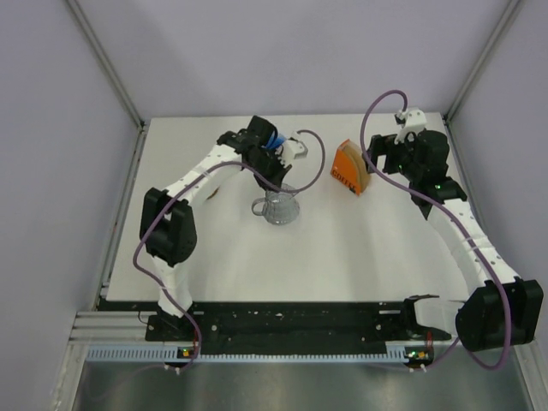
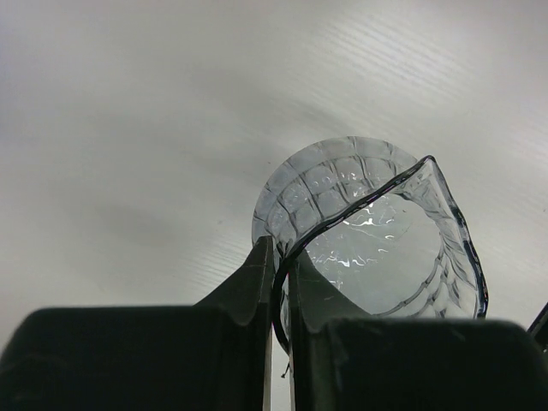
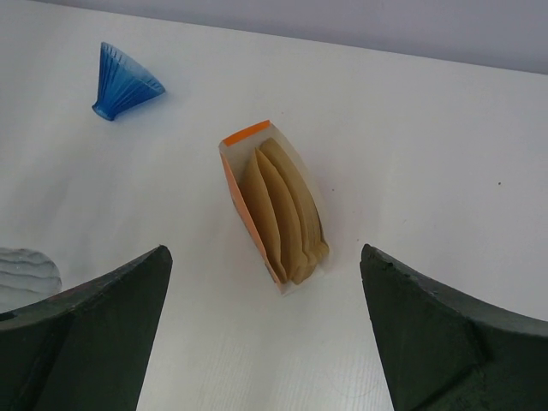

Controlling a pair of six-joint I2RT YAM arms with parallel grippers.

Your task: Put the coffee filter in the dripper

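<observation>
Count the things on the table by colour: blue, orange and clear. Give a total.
Blue: 1, the dripper
Orange: 1, the packet
Clear: 1, the cup
Total: 3

White table (image 1: 342,257) with at least four things on it
A blue dripper (image 3: 127,81) lies on its side toward the far edge. An orange packet of filters (image 3: 244,135) sits to its right, and a translucent handled cup (image 1: 278,208) stands nearer.
</observation>
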